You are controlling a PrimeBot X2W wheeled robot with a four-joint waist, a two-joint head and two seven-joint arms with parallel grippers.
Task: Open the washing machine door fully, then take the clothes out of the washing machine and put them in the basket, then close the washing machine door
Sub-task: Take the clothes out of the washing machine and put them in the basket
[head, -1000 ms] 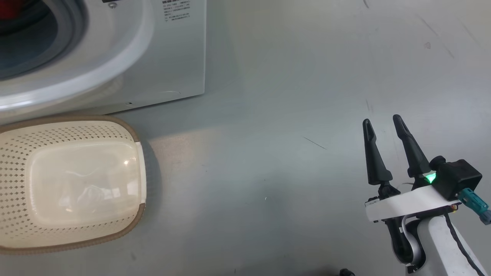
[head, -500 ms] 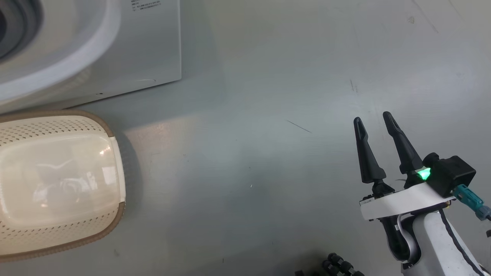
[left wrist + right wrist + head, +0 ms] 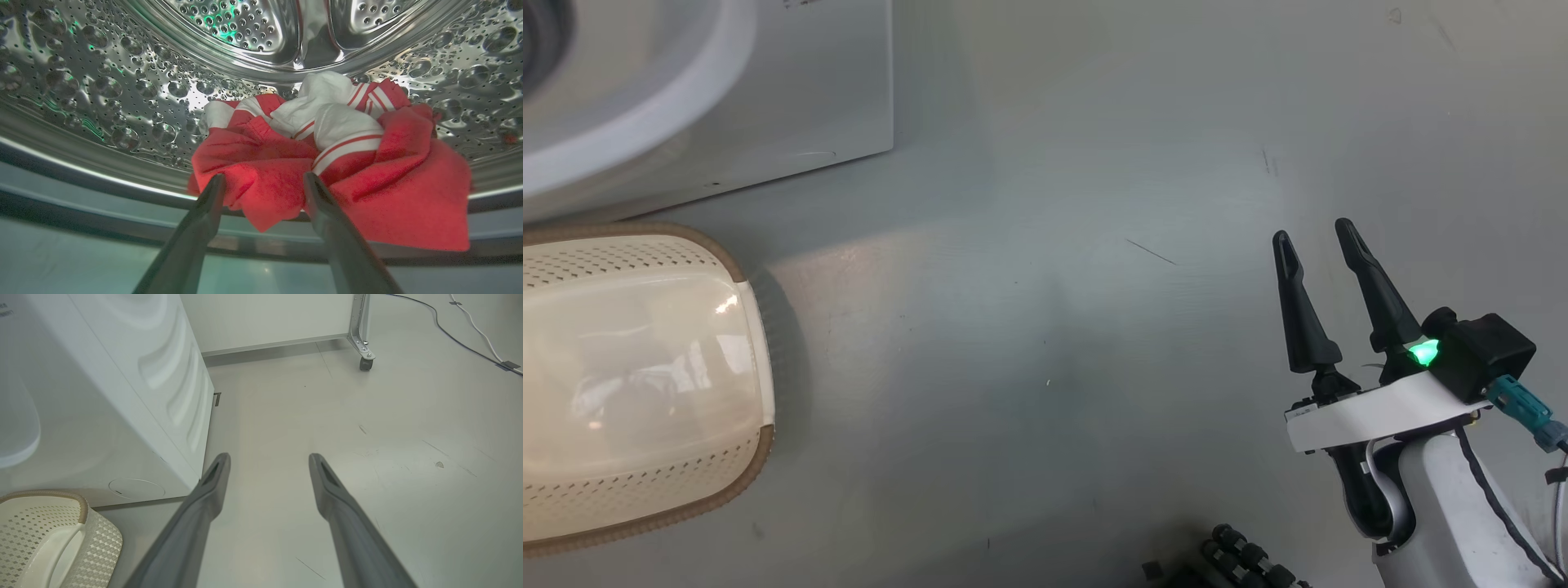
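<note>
Red clothes (image 3: 286,171), soft fabric with white stripes and trim, lie bunched in the perforated steel drum (image 3: 122,102) of the big white front-loading washing machine (image 3: 809,98). They sit low in the drum, and their near fold hangs over its front lip. Your left tool (image 3: 263,176) points into the drum with its two dark fingers spread wide, one on each side of that near fold. You cannot tell from the left wrist view whether the fingertips touch the cloth, and nothing is gripped between them.

Your right tool (image 3: 1313,230) is well apart from the machine, out over the bare grey floor (image 3: 1054,327), with its fingers also wide and nothing between them. A green light (image 3: 1423,353) glows at its wrist.

On the floor just in front of the machine stands the small cream perforated plastic basket (image 3: 760,457) with a brown rim band. You see only its glossy cream bottom inside, with no cloth in it.
</note>
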